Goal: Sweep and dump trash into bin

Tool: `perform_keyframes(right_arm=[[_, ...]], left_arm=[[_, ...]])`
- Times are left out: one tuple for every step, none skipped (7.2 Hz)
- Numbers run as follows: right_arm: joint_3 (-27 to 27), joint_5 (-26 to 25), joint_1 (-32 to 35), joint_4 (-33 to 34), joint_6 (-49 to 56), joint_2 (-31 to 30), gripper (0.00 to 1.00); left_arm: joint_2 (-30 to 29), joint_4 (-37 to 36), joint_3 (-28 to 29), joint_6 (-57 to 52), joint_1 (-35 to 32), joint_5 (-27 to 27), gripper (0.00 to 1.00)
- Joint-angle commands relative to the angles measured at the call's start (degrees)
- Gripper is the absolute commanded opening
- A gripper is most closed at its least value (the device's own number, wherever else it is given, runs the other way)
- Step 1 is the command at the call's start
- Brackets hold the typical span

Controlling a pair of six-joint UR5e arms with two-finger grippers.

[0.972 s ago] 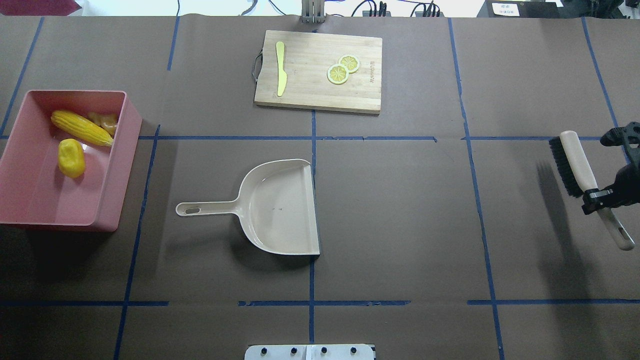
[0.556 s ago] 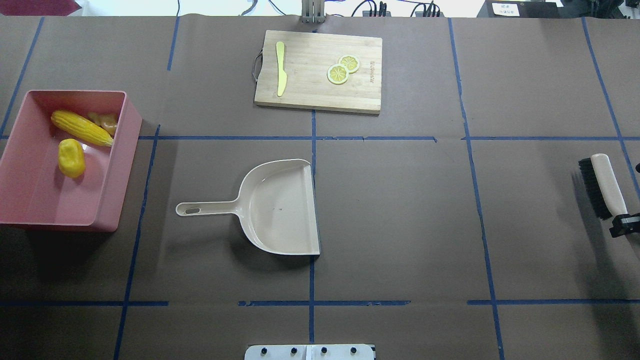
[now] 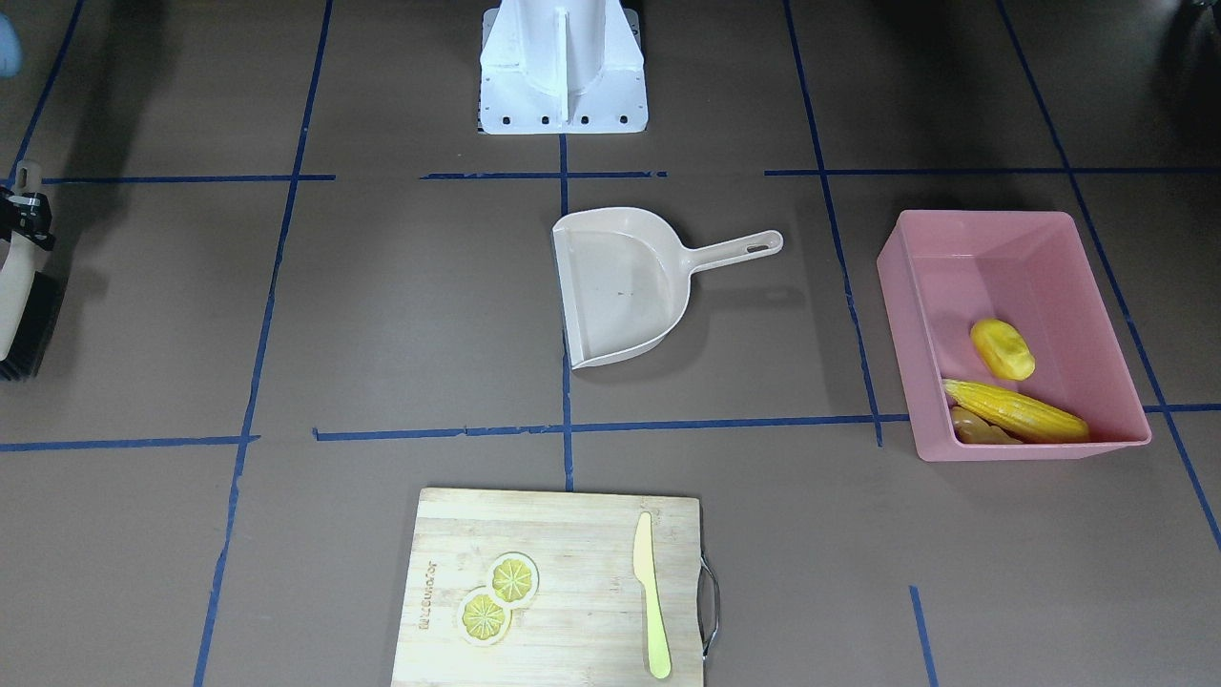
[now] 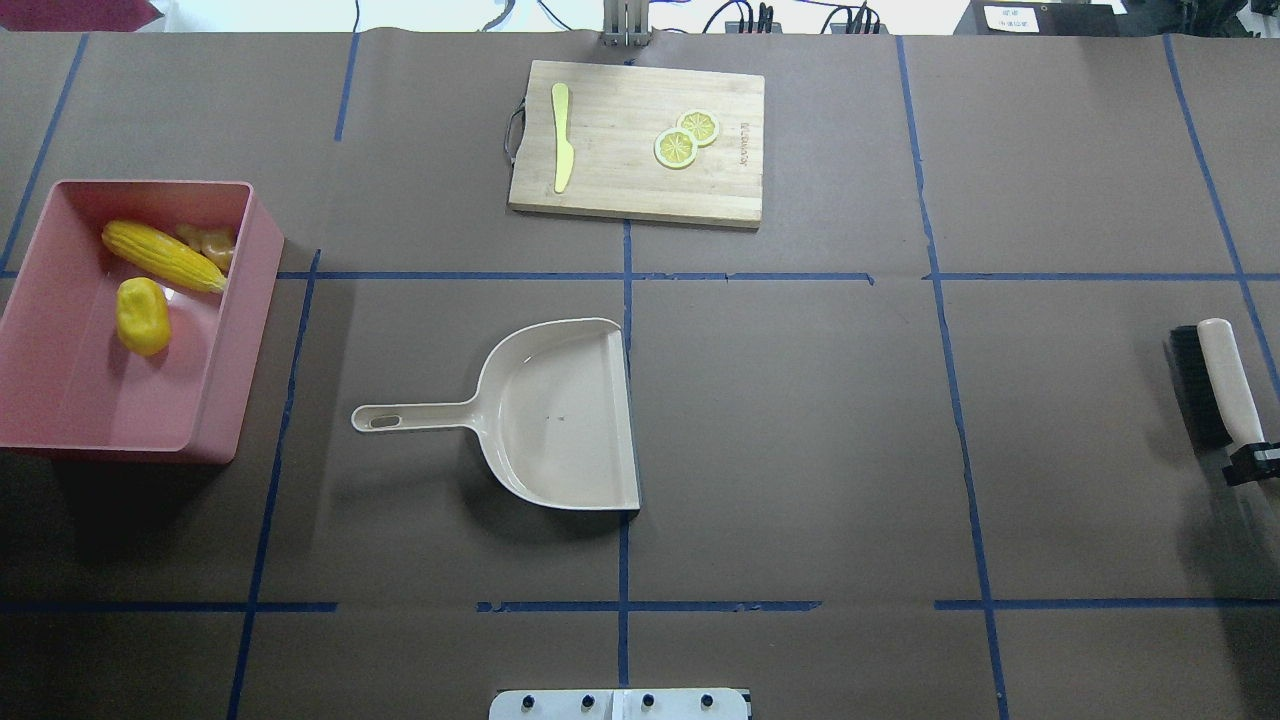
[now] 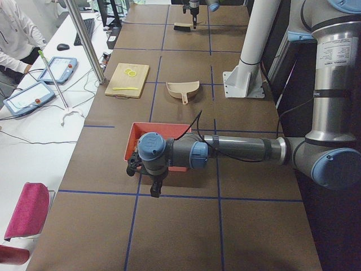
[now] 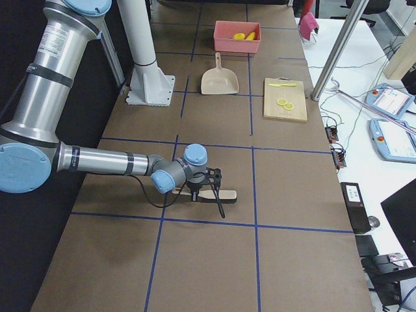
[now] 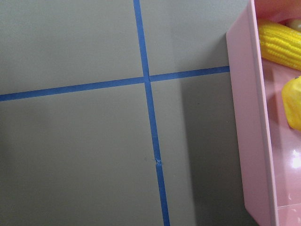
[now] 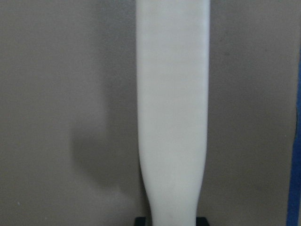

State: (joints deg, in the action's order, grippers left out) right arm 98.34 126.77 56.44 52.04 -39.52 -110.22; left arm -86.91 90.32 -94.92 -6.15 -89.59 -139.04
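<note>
Overhead exterior: matte brown paper table (image 4: pixel 800 420), gridded with blue tape (image 4: pixel 600 275). The smooth pink bin (image 4: pixel 245 330) at its left end holds the ribbed corn cob (image 4: pixel 160 255), lumpy yellow vegetable (image 4: pixel 142 316) and knobbly ginger root (image 4: pixel 212 243). The right gripper (image 4: pixel 1255 460) is opening around the brush (image 4: pixel 1225 370) handle; the left gripper (image 5: pixel 153 189) is open.

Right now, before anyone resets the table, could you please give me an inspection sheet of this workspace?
Surface: brown paper table with blue tape grid.
Job's things: corn cob, yellow oval vegetable and ginger root inside the pink bin; dustpan empty, mid-table.
Clutter: cutting board bearing a pale green knife and two lemon slices.
Grippers: right gripper opening around the brush handle; left gripper beside the bin, open.
Cables: black cable along the left arm.
Surroundings: operator and teach pendants at a side desk.
</note>
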Motion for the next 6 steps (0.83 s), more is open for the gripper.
perform_keyframes(right_arm=[[1.4, 1.9, 0.7, -0.1, 0.1, 0.4, 1.0], [2.2, 4.7, 4.3, 0.2, 1.2, 0.2, 1.0], [2.6, 6.1, 5.6, 0.3, 1.6, 0.1, 1.0], [2.0, 6.2, 8.5, 1.0, 7.2, 0.1, 1.0], [2.4, 6.8, 14.8, 6.9, 13.4, 0.2, 1.0], [2.3, 7.6, 19.1, 12.6, 21.9, 1.0, 1.0]], left_arm=[[0.0, 0.1, 0.0, 0.1, 0.0, -0.1, 1.0], [0.0, 0.2, 0.0, 0.2, 0.0, -0.1, 1.0], [0.0, 0.3, 0.0, 0.2, 0.0, -0.1, 1.0], [0.0, 0.4, 0.0, 0.2, 0.0, -0.1, 1.0], [0.0, 0.4, 0.0, 0.2, 0.0, -0.1, 1.0], [0.0, 0.5, 0.0, 0.2, 0.0, -0.1, 1.0]])
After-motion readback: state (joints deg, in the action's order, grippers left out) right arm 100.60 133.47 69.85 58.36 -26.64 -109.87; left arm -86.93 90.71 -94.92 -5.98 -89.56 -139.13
